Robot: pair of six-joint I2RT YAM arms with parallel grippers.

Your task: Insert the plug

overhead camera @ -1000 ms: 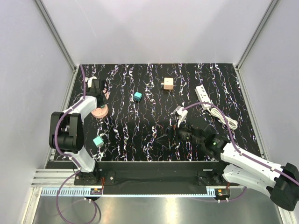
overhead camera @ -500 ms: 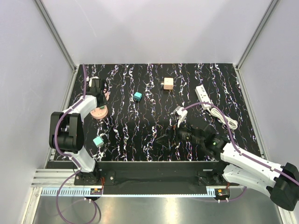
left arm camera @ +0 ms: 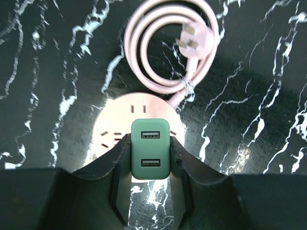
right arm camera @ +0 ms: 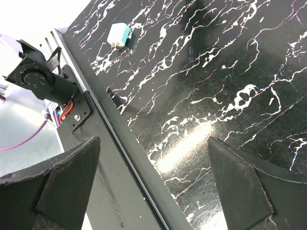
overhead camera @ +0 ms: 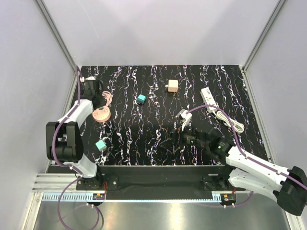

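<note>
Left hand (overhead camera: 92, 89), pinching a green charger (left arm camera: 150, 154), has swung leftward; right hand (right arm camera: 153, 143) stays spread.

The plug (overhead camera: 141, 99) is teal, the charger (left arm camera: 150, 148) green, the table (overhead camera: 144, 127) white-veined black.

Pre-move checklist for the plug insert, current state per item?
1. Left claw grip on green charger: ok, shut on it, held straight.
2. Charger prongs lined up with pink round socket: cannot tell, prongs hidden.
3. Pink cable off the socket face: ok, coiled beside it.
4. Right claw open and empty: ok.
5. Teal plug free to grasp: ok, lying alone, nothing touching it.
</note>
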